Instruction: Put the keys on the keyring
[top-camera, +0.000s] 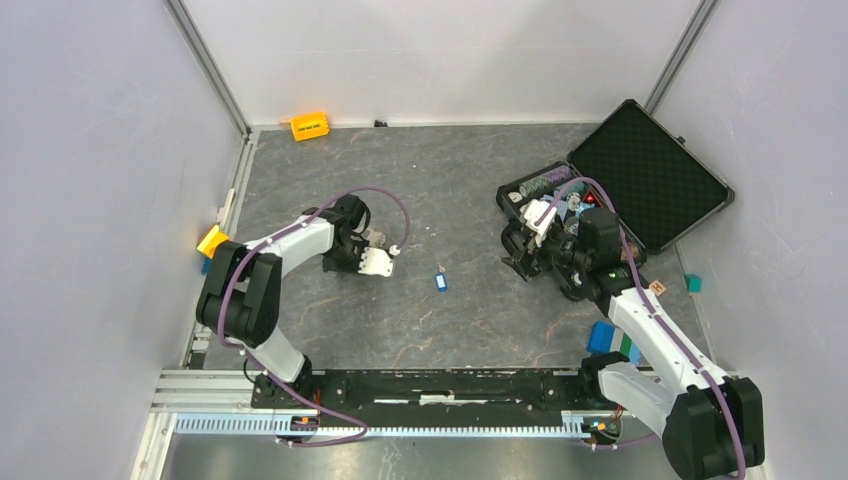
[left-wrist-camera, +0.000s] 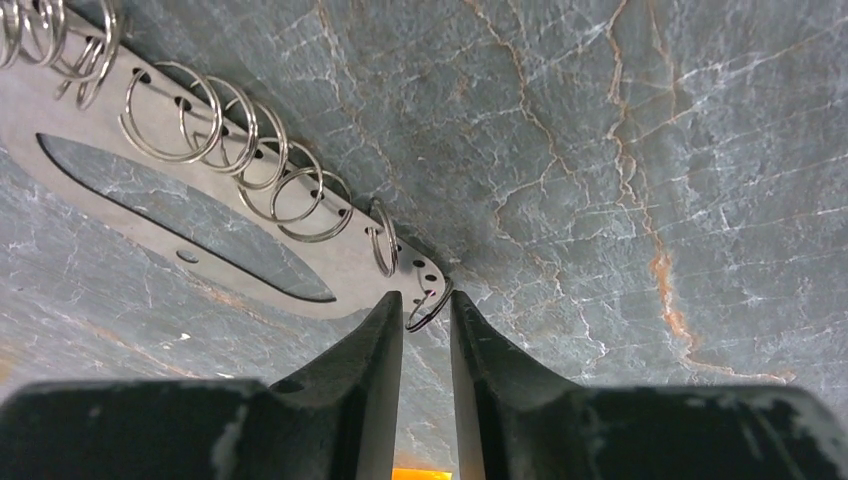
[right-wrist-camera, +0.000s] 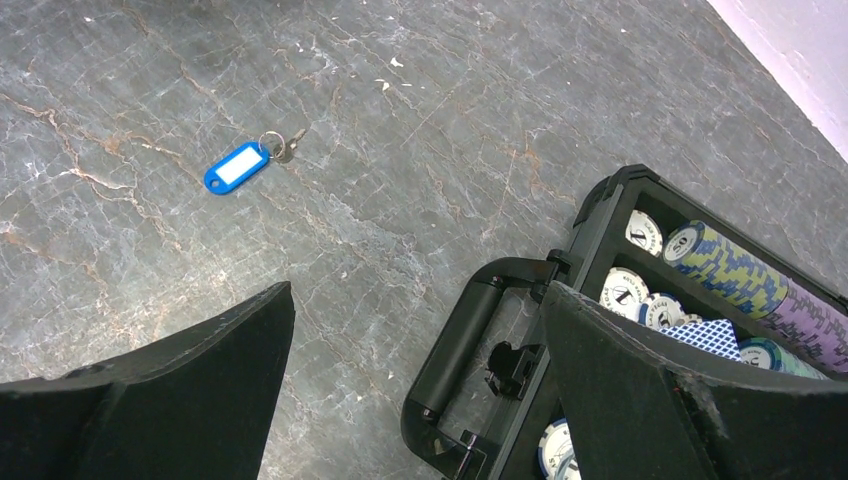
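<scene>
A flat metal plate (left-wrist-camera: 340, 262) lies on the grey stone floor, with several split keyrings (left-wrist-camera: 300, 195) threaded through holes along its edge. My left gripper (left-wrist-camera: 427, 300) stands over the plate's end. Its jaws are narrowed to a small gap around the last keyring (left-wrist-camera: 430, 308), which touches the right finger. In the top view this gripper (top-camera: 372, 255) is left of centre. A small key (right-wrist-camera: 287, 150) on a ring with a blue tag (right-wrist-camera: 237, 167) lies loose mid-floor (top-camera: 440, 282). My right gripper (right-wrist-camera: 418, 290) hangs wide open and empty above the case handle (right-wrist-camera: 470, 340).
An open black case (top-camera: 650, 170) with poker chips (right-wrist-camera: 715, 262) and cards sits at the right. An orange block (top-camera: 309, 126) lies by the back wall and a yellow one (top-camera: 212, 240) at the left wall. Blue and green blocks (top-camera: 600, 337) sit near the right arm.
</scene>
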